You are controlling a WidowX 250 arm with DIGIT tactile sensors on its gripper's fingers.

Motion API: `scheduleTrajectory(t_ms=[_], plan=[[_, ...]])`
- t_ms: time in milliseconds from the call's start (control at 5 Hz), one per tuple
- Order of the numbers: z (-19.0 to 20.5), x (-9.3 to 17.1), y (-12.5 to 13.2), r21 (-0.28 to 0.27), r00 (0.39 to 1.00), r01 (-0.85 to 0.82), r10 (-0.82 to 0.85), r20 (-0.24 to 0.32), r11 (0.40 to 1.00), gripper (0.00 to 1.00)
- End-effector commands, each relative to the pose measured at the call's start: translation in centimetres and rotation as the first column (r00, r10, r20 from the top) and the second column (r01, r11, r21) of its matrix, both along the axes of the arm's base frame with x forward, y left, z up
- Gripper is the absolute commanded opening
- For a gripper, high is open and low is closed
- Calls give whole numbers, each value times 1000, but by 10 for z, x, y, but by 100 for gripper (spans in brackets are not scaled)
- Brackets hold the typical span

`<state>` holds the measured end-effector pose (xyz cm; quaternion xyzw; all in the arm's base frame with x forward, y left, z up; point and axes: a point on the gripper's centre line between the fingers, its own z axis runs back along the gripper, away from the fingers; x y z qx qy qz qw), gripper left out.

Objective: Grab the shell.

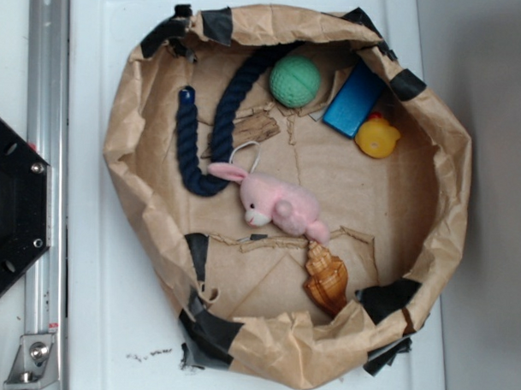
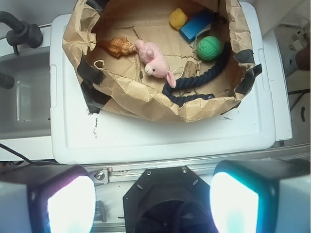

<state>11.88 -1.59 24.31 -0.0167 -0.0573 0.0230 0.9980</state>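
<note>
The shell [image 1: 326,279] is a glossy orange-brown ridged conch lying at the near right of the brown paper nest, its tip toward the pink plush bunny [image 1: 277,204]. In the wrist view the shell [image 2: 119,46] lies far ahead, left of the bunny [image 2: 154,62]. My gripper [image 2: 152,201] is open, with its two pale pads wide apart and nothing between them. It hangs high over the black robot base [image 2: 167,199], well away from the nest. The gripper is out of the exterior view.
The paper nest wall [image 1: 131,113] rings a green ball [image 1: 294,81], a blue block [image 1: 354,100], a yellow duck [image 1: 376,137] and a dark blue rope [image 1: 218,125]. It rests on a white lid [image 1: 94,309]. A metal rail [image 1: 46,93] runs along the left.
</note>
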Motion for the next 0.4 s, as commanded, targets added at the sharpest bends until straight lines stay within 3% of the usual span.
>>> scheduleTrajectory(t_ms=[0,200], plan=[[0,0,0,0,1000,0,0,0,1000,100],[-30,47,2,-150,968,238,-247,-45,960,100]])
